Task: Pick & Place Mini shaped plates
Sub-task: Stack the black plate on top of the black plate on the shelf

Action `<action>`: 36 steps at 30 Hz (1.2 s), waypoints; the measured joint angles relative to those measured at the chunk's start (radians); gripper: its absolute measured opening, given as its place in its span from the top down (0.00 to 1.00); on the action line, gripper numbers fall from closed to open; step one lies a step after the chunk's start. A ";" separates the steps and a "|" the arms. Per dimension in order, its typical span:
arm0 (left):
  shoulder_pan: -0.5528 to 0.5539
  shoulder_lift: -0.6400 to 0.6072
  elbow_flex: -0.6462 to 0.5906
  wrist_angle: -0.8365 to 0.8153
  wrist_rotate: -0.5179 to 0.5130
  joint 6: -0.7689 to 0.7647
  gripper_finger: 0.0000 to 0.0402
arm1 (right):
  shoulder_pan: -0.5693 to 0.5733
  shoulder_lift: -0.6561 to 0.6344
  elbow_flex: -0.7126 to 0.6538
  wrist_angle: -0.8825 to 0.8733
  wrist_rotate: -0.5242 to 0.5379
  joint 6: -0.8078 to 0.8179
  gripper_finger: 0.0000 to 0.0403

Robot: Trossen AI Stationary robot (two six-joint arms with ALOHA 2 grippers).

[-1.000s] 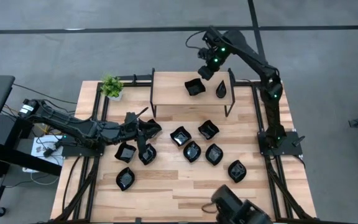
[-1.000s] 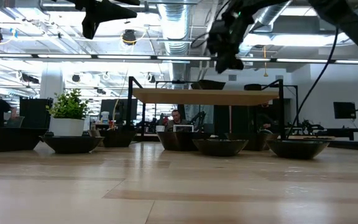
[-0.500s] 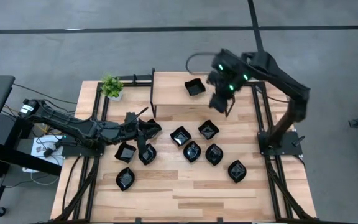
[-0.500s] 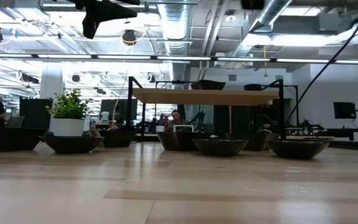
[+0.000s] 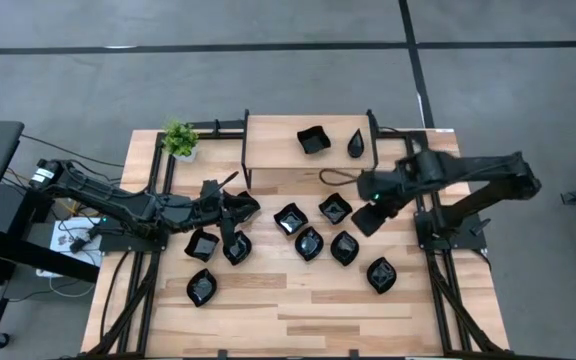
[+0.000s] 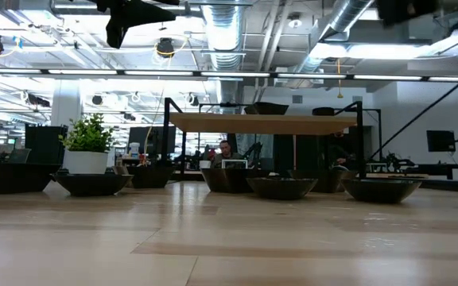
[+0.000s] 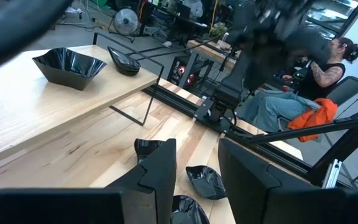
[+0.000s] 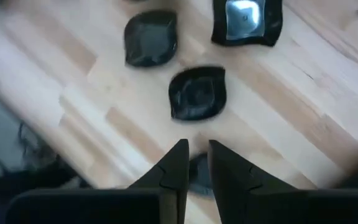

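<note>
Several glossy black mini shaped plates lie on the wooden table [image 5: 298, 310], among them a wavy square one [image 5: 334, 208] and leaf-shaped ones [image 5: 344, 247] [image 5: 381, 274]. Two more rest on the raised shelf [image 5: 278, 150] at the far side: a square plate [image 5: 313, 140] and a teardrop plate [image 5: 356, 143]. My right gripper [image 5: 371, 217] [image 8: 197, 144] hangs over the table's right part, pointing down, open by a narrow gap and holding nothing; a leaf plate [image 8: 197, 92] lies just ahead of it. My left gripper [image 5: 240, 208] [image 7: 197, 144] waits open above the left group of plates [image 5: 218, 246].
A small green potted plant [image 5: 179, 138] stands at the far left corner. The shelf's black frame legs [image 5: 246, 150] rise from the table. Bare wood lies along the near edge. A seated person [image 7: 328, 74] shows beyond the table's right side.
My right gripper has swung from above the shelf toward the near edge and the right, turning as it went, and now hangs over the plates on the table's right part. The teardrop plate stays on the shelf.
</note>
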 joint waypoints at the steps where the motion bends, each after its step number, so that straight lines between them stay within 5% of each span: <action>1: 0.000 0.000 0.000 0.000 0.000 0.000 0.70 | 0.004 -0.004 -0.046 0.046 0.021 0.036 0.86; 12: -0.007 0.000 0.000 0.006 0.000 -0.003 0.70 | -0.048 0.071 -0.318 0.261 0.159 0.254 0.86; 28: -0.007 0.000 0.000 0.006 0.000 0.000 0.70 | -0.108 0.256 -0.368 0.412 0.156 0.443 0.86; 36: -0.006 0.000 0.000 0.006 0.000 0.000 0.70 | -0.032 0.298 -0.368 0.385 0.196 0.585 0.86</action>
